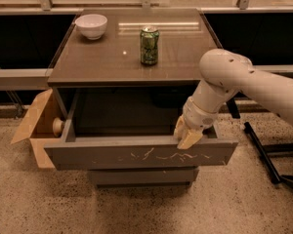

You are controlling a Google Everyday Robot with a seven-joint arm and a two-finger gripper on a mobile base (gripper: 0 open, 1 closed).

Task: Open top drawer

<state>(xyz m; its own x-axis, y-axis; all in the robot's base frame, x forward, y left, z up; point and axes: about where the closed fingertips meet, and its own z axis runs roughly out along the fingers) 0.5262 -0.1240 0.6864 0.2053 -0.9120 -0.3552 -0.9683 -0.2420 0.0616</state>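
Note:
The top drawer (136,152) is grey-brown with pale scratches right of centre. It stands pulled well out from under the cabinet top, and its dark inside shows. My gripper (186,134) hangs from the white arm coming in from the right. Its tan fingers (190,138) sit at the drawer front's top edge, right of centre, hooked over the front panel.
A green can (149,45) and a white bowl (91,26) stand on the cabinet top (102,62). An open cardboard box (36,126) sits on the floor at the cabinet's left. A narrower lower drawer (141,176) shows below. Black metal legs (263,152) stand at the right.

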